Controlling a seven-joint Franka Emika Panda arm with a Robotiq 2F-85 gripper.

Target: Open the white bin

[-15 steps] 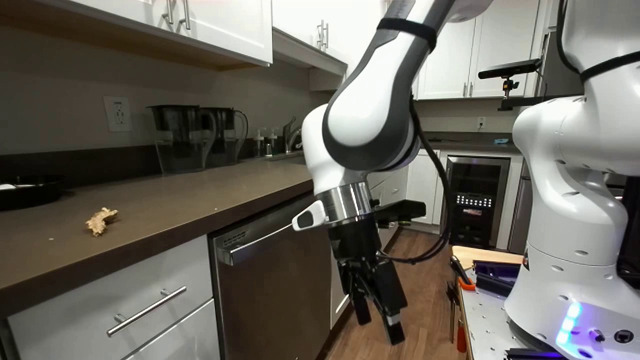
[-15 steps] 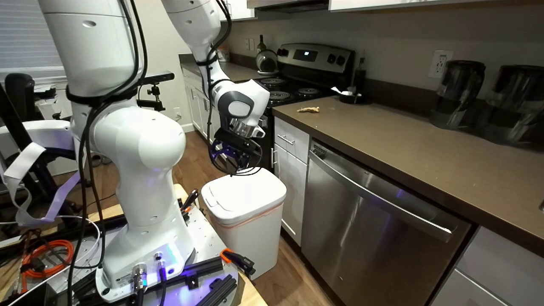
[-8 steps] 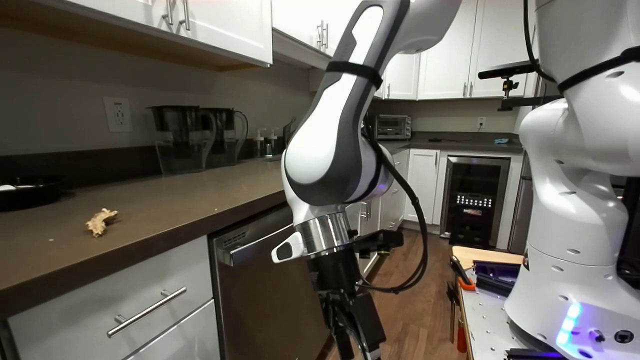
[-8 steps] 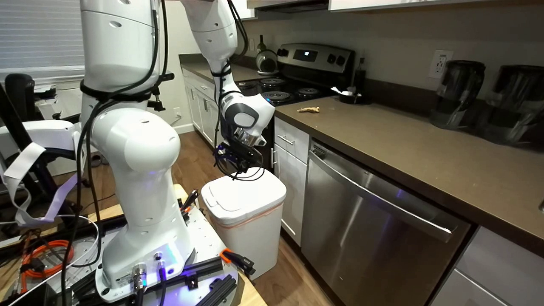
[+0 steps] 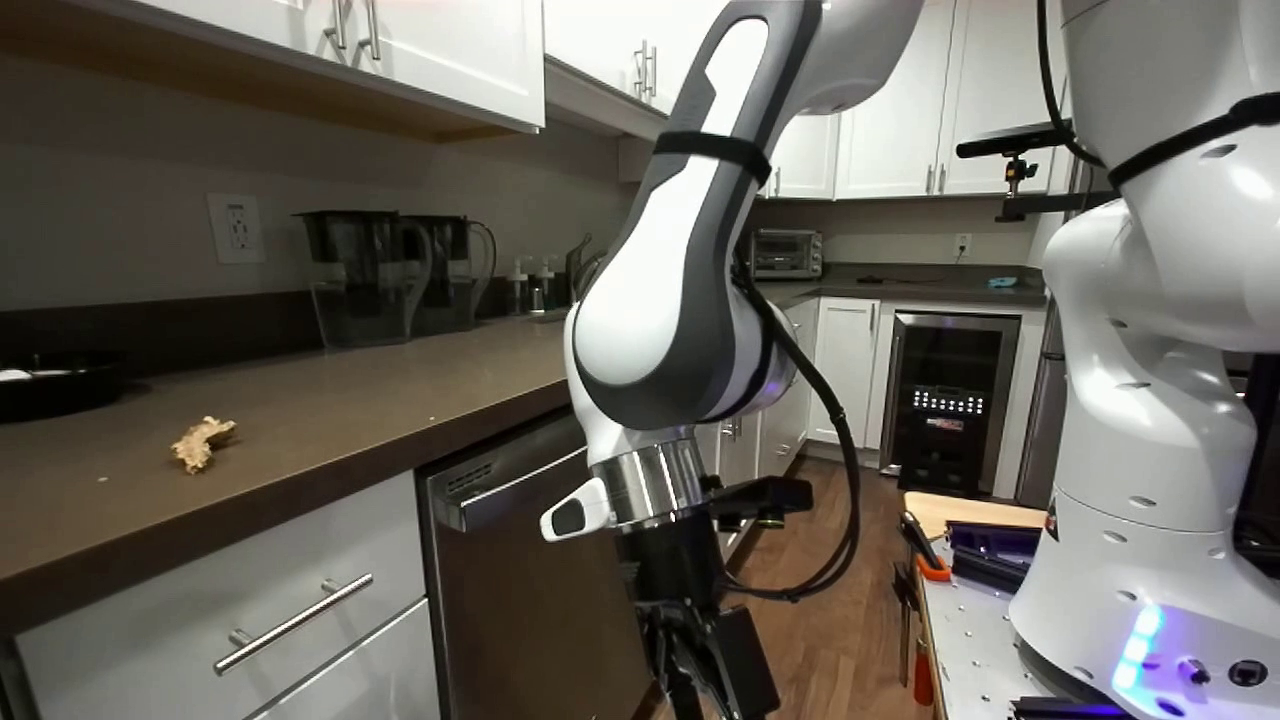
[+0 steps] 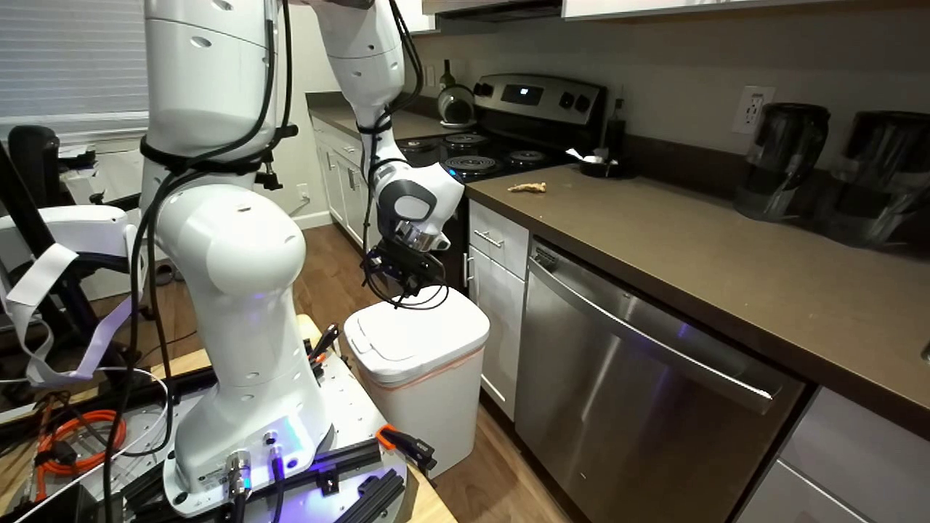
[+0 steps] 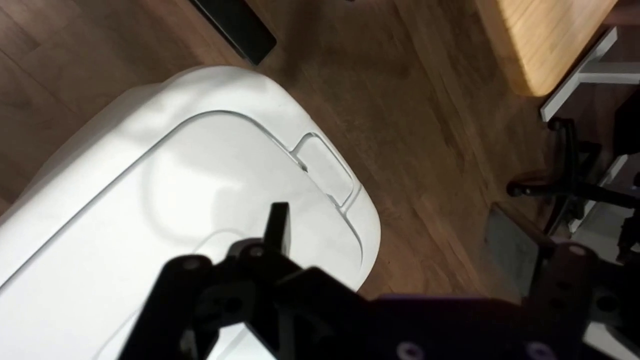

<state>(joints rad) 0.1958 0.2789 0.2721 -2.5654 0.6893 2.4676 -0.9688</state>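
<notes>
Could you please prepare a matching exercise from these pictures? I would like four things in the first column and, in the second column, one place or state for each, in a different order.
Column one
1. white bin
2. fingers
3. dishwasher
4. pitchers

Column two
A. under the counter
B. lid closed
C. on the counter, near a wall outlet
D. spread apart

Right pairs: 1-B, 2-D, 3-A, 4-C

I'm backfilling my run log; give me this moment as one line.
goal: open white trash bin | lid: closed | gripper: open, holding nothing | lid contact: cannot tell | opening: not yet done
</notes>
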